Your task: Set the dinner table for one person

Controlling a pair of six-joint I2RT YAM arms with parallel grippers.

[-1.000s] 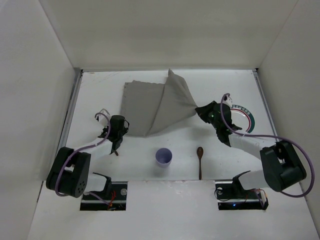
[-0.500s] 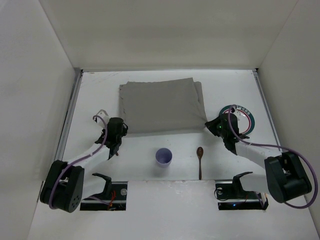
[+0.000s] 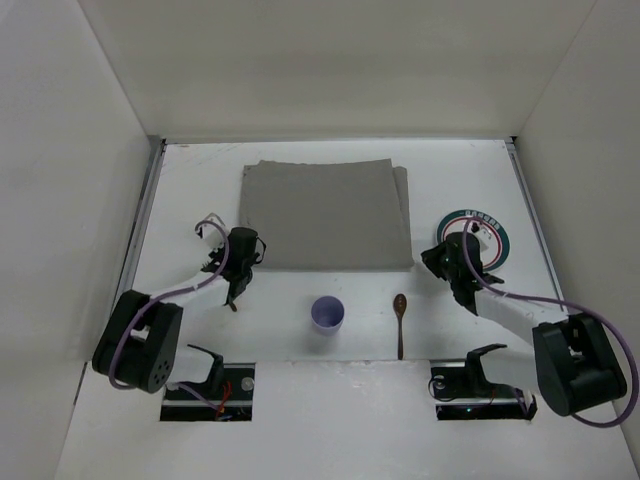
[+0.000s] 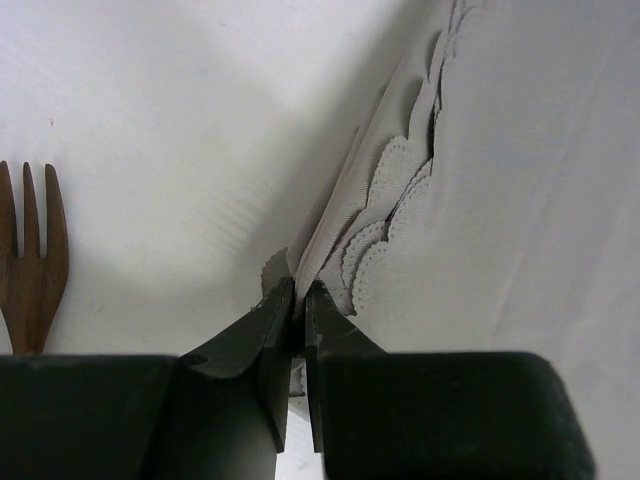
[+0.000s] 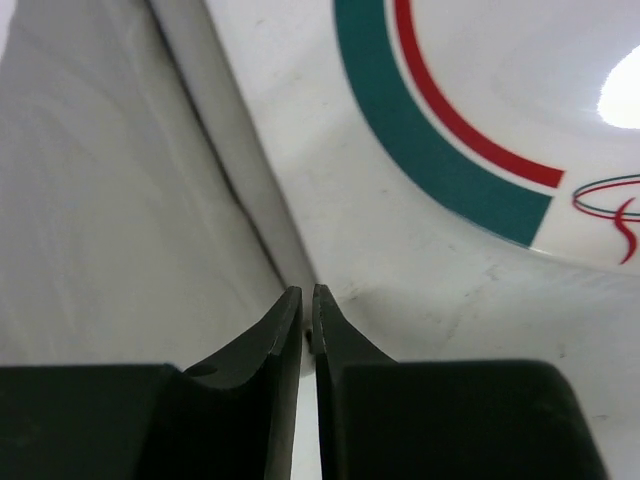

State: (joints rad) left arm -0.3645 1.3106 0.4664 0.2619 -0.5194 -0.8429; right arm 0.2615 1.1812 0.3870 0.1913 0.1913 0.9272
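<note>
The grey mat (image 3: pixel 325 215) lies spread flat on the white dinner table (image 3: pixel 190 190), at its middle back. My left gripper (image 3: pixel 241 266) is shut on the mat's near-left corner; the scalloped cloth edge (image 4: pixel 395 215) runs in between its jaws. My right gripper (image 3: pixel 428 258) is at the mat's near-right corner, its jaws closed to a thin slit where the mat edge (image 5: pixel 235 190) ends. A white plate with a green and red ring (image 3: pixel 482 238) lies just right of that gripper and shows in the right wrist view (image 5: pixel 500 120).
A brown wooden fork (image 3: pixel 233 300) lies just near my left gripper, its tines showing in the left wrist view (image 4: pixel 30 255). A purple cup (image 3: pixel 328 314) and a wooden spoon (image 3: pixel 400 322) stand near the front edge. Metal rails (image 3: pixel 145 215) line the table's sides.
The right gripper has pulled the lifted, folded mat corner out to the right and down. The mat now lies flat. The left gripper has stayed at its corner.
</note>
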